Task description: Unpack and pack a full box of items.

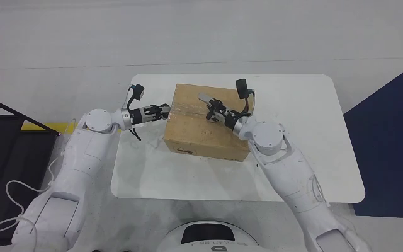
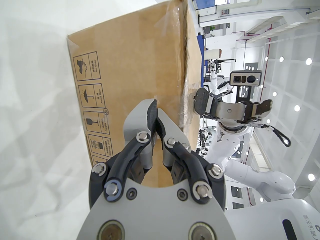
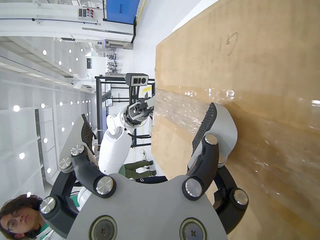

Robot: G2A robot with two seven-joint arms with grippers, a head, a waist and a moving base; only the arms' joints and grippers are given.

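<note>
- Cardboard box [image 1: 204, 129] sits on the white table [image 1: 302, 145], a little left of the table's middle and turned slightly askew to its edges. You can see both top flaps lying shut.
- Clear tape [image 3: 180, 106] runs along the seam between the two top flaps and folds down over the box's left end face. It looks glossy and wrinkled.
- Your left gripper [image 2: 155, 121] is at the left end of the box, just below the top edge and close beside the spot where the taped seam turns over the corner.
- Its fingers are pressed together at the tips, and you cannot make out anything pinched between them.
- In the left wrist view, a column of printed handling symbols [image 2: 91, 101] runs down the end face beside that gripper.
- Your right gripper [image 1: 212, 108] is over the top of the box, on the seam line and toward the far side of the lid. Its jaws are spread wide and hold nothing.
- One of its fingers [image 3: 212, 126] is down at the tape. You cannot tell whether it touches the tape or sits just above it. The other finger stands well up from the cardboard.
- The two grippers face each other along the same seam, near one another but apart, with a stretch of taped lid between them.
- A faint handwritten mark [image 3: 228, 43] shows on the bare cardboard of the lid, to one side of the tape.
</note>
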